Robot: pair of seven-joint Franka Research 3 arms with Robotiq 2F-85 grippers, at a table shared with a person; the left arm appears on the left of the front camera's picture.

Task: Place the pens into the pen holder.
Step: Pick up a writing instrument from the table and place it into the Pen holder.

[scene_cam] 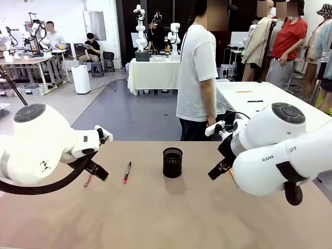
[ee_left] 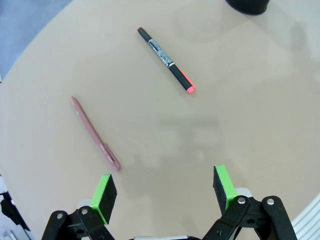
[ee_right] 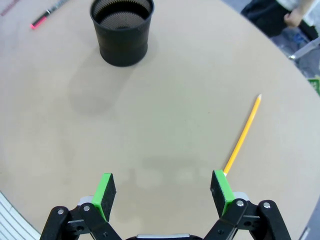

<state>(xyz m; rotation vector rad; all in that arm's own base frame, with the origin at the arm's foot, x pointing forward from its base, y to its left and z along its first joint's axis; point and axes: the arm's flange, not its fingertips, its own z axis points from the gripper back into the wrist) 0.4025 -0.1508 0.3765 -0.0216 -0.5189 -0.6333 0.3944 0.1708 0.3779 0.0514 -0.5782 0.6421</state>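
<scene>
The black mesh pen holder (scene_cam: 172, 162) stands upright at the table's middle, also the pen holder (ee_right: 122, 30) in the right wrist view, its inside looking bare. A black pen with a pink-red tip (scene_cam: 127, 172) lies left of it; the same pen (ee_left: 166, 59) shows in the left wrist view. A reddish-brown pen (ee_left: 95, 134) lies just ahead of my left gripper (ee_left: 164, 190), which is open and holds nothing. A yellow pencil (ee_right: 243, 134) lies by the right fingertip of my right gripper (ee_right: 163, 191), open above bare table. In the front view the left gripper (scene_cam: 98, 174) hovers over the reddish-brown pen (scene_cam: 87, 180).
A person in a white T-shirt (scene_cam: 198, 72) stands at the far edge of the tan table (scene_cam: 155, 218), right of centre. A white table (scene_cam: 270, 96) with pens lies behind on the right. Bare tabletop surrounds the holder.
</scene>
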